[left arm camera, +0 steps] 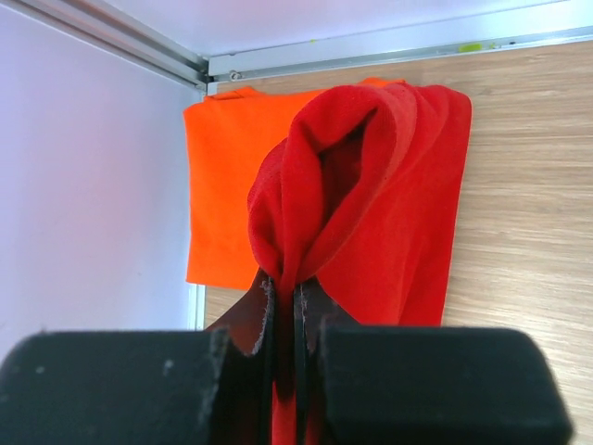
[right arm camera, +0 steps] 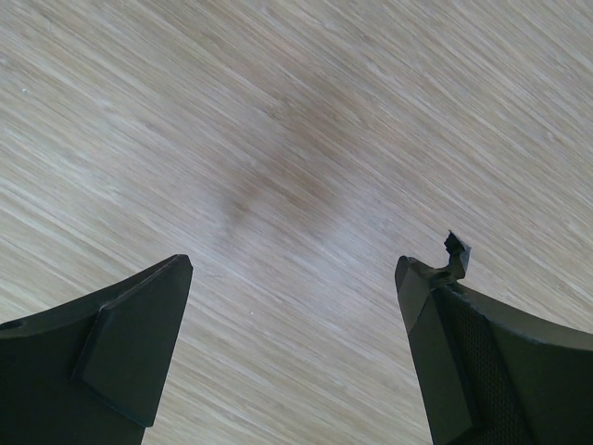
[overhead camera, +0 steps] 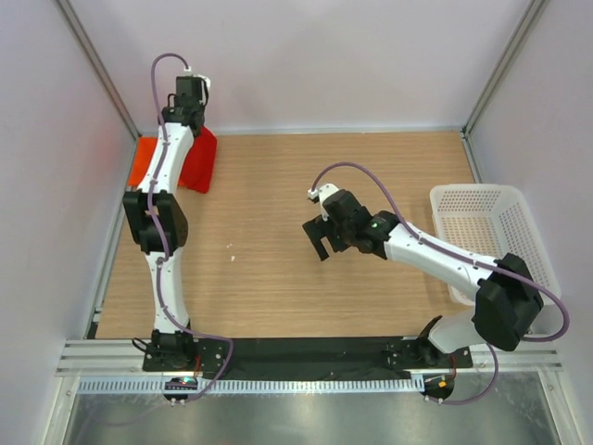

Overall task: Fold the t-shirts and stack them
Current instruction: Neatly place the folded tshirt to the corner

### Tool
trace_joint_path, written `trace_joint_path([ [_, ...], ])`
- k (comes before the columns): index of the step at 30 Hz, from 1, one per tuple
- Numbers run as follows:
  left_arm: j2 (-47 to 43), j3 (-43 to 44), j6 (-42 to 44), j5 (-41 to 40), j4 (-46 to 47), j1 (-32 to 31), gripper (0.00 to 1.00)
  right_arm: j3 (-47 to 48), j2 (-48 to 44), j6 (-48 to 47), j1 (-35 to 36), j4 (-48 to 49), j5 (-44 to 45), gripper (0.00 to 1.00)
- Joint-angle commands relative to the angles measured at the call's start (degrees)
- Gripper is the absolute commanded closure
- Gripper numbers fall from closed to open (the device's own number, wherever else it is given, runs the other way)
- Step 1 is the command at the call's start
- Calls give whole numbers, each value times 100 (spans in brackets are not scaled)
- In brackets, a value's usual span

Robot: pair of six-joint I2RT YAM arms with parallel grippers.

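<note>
From the top view, your left arm [overhead camera: 157, 218] reaches to the far left corner of the wooden table [overhead camera: 278, 278]. Its wrist covers the spot where fingers meet cloth, so you cannot read the grip from here. The red t-shirt [overhead camera: 200, 162] shows as a wedge just right of the arm. The orange t-shirt [overhead camera: 144, 159] peeks out on the arm's left, against the side wall. The arm hides the line where the two shirts meet. Your right gripper [overhead camera: 315, 239] hovers over bare wood near the table's middle, well apart from both shirts. The white mesh basket [overhead camera: 482, 209] sits at the right edge (its near corner is lost behind the right arm's elbow).

In the left wrist view, your left gripper [left arm camera: 283, 297] is clamped tight on a bunched fold of the red t-shirt, which rises from the fingers in a hooded loop. The rest of that shirt lies on the table, overlapping the right part of the orange one, which lies flat in the corner below the aluminium rail [left arm camera: 371, 42]. The loop hides part of the orange cloth, and the gripper body cuts off the near edges of both shirts.

In the right wrist view, the two dark fingers stand spread wide with nothing between them. Below them is only wood grain, somewhat blurred.
</note>
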Motion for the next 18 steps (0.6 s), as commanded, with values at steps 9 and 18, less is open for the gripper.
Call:
trace_joint_path([
  [9, -296, 263, 151, -42, 505, 245, 100, 351, 117, 23, -28, 221, -84, 0],
  [18, -146, 299, 133, 186, 567, 429, 100, 430, 231, 67, -28, 222, -75, 0],
])
